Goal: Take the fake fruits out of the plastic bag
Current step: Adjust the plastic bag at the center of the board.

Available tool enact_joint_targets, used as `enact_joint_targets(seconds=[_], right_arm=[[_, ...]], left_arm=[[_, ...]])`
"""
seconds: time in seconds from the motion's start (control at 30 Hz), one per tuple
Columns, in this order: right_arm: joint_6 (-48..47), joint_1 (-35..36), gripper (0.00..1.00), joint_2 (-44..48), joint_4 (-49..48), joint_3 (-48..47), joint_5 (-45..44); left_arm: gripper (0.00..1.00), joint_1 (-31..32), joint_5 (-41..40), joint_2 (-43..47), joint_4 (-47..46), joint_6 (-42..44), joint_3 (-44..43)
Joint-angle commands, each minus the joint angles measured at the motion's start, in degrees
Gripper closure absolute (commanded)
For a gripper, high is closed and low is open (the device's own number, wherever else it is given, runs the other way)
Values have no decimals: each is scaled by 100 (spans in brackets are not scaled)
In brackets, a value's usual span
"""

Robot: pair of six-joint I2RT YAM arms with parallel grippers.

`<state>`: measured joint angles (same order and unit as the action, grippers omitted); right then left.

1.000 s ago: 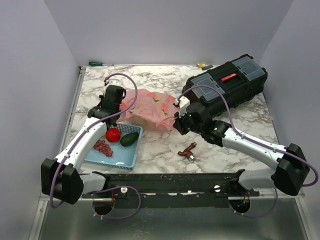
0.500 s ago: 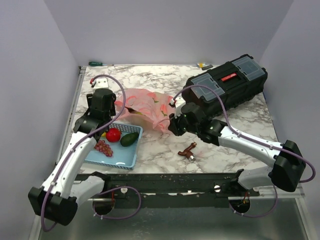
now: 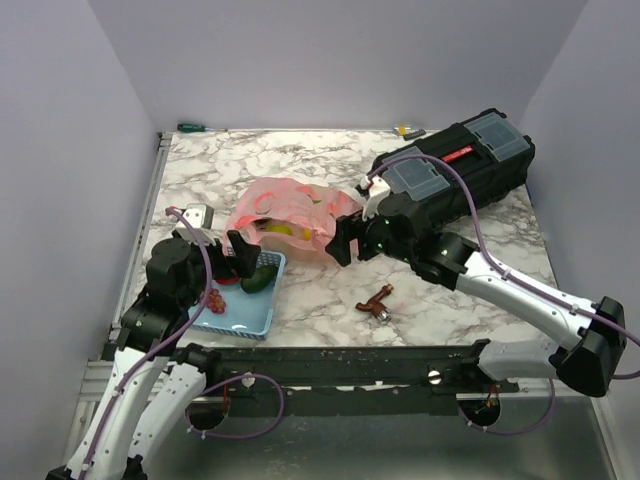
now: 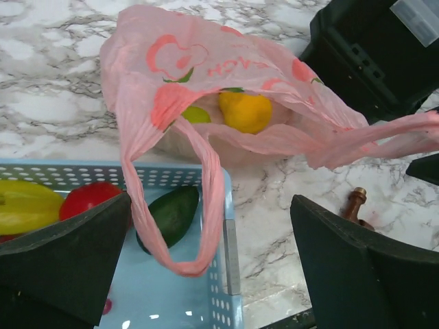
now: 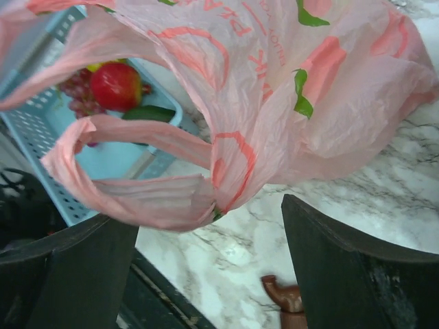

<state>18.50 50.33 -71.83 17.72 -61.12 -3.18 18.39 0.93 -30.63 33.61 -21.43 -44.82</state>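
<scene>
left gripper (image 4: 211,205) opened, withdrawn, right gripper (image 5: 209,212) opened, plastic bag (image 3: 290,210) released

1. Top external view: fixed high behind both arm bases, facing forward and down. It is far off and takes in the whole marble table (image 3: 320,290).
2. Left wrist view: low and close, looking across the blue basket (image 4: 178,301) into the plastic bag (image 4: 206,62).
3. Right wrist view: very close to the bag's other side, with the basket beyond it.
4. Shared: the bag and the basket appear in all three views.
</scene>
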Motion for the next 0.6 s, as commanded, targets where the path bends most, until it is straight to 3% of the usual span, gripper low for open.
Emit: enact_joint_targets(seconds=[0.0,0.03,0.1,0.2,0.37,0.57], right_arm=[[1268,48,13,170,-258,-71,466],[1649,52,13,134,-241,-119,450],[2369,48,0,32,46,-327,62],[3267,58,0,-67,741,-586,-92],[4815,126,0,632,-247,552,283],[6660,127,0,1150,-442,1331,-333]], left_arm=[[2,-29,552,-132,-486,-151,160],[2,-29,435,-237,-412,-127,89],[3,-29,293,-384,-292,-59,-12],[3,-28,307,-354,-263,95,-51],[1,-28,292,142,-212,154,-130],[1,-29,-561,298,-57,-259,-51]])
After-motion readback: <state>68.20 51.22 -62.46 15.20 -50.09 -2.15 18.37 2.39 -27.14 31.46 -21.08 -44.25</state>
